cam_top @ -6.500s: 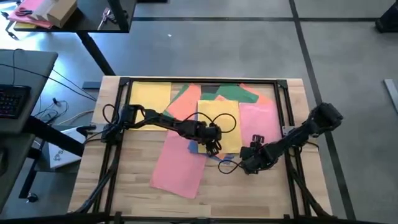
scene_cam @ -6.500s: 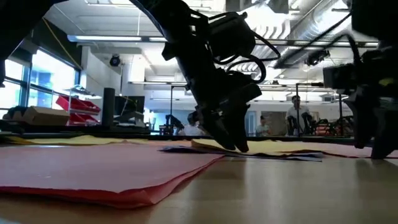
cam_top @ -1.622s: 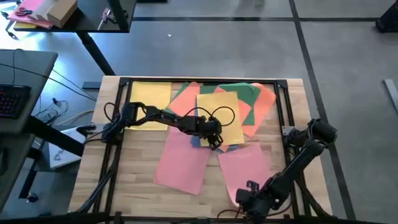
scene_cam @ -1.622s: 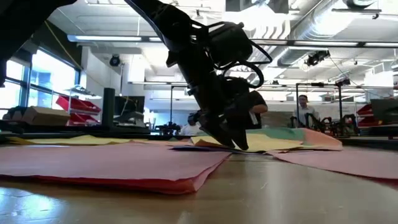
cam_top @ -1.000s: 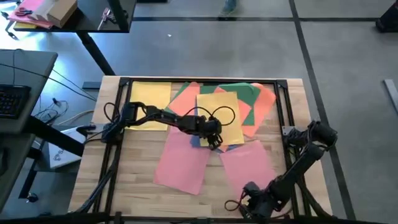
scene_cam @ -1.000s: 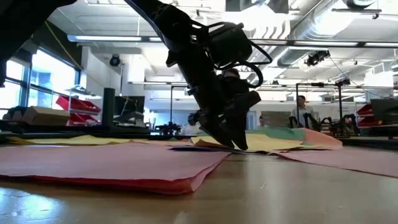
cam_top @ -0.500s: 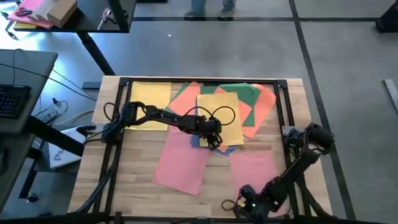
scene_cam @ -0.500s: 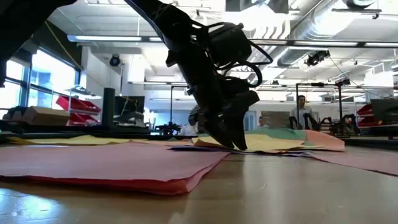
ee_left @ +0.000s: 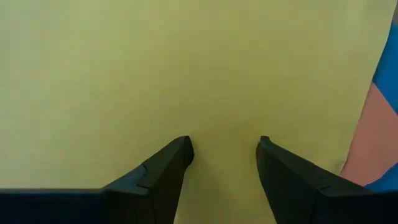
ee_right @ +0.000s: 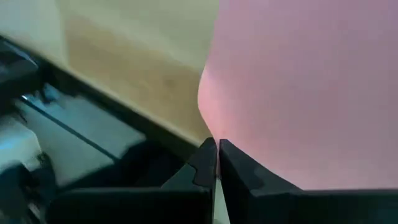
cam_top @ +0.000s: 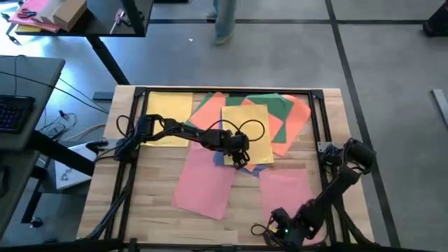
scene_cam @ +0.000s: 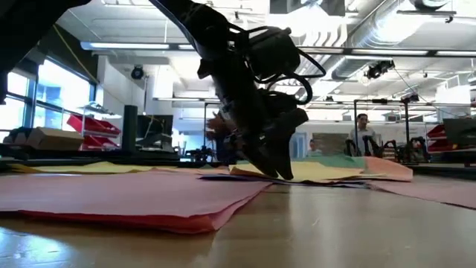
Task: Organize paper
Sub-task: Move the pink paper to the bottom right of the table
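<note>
Coloured paper lies spread over the wooden table. A yellow sheet [cam_top: 246, 133] tops a pile of green [cam_top: 273, 105], orange [cam_top: 210, 115] and blue [cam_top: 219, 159] sheets. Another yellow sheet [cam_top: 168, 110] lies at the far left, and a pink one [cam_top: 203, 183] lies nearer. My left gripper [cam_top: 240, 159] stands open on the top yellow sheet's near part. At the table's near edge my right gripper [cam_top: 278, 228] is shut on a second pink sheet [cam_top: 287, 192], which lies flat on the wood. My left gripper sets both open fingertips [ee_left: 181, 149] down on the yellow sheet [ee_left: 224, 118], close to its near edge. The fingers slant down from above and from the left [scene_cam: 281, 173]. The sheet lies flat under them on the pile. My right gripper pinches the pink sheet's near edge [ee_right: 212, 127], by a corner, between its two shut fingers. The fingers come low from the table's near side. The rest of the sheet lies flat on the table.
A black frame [cam_top: 224, 89] runs along the table's far edge and down both sides. Bare wood [cam_top: 150, 189] shows at the near left. A person's legs [cam_top: 224, 21] pass on the floor beyond the far edge. People stand in the room behind [scene_cam: 362, 134].
My right gripper has drawn the pink sheet along the table toward the near edge. The sheet has turned from a slant to lie square with the table, clear of the pile. My left gripper has stayed put on the yellow sheet.
</note>
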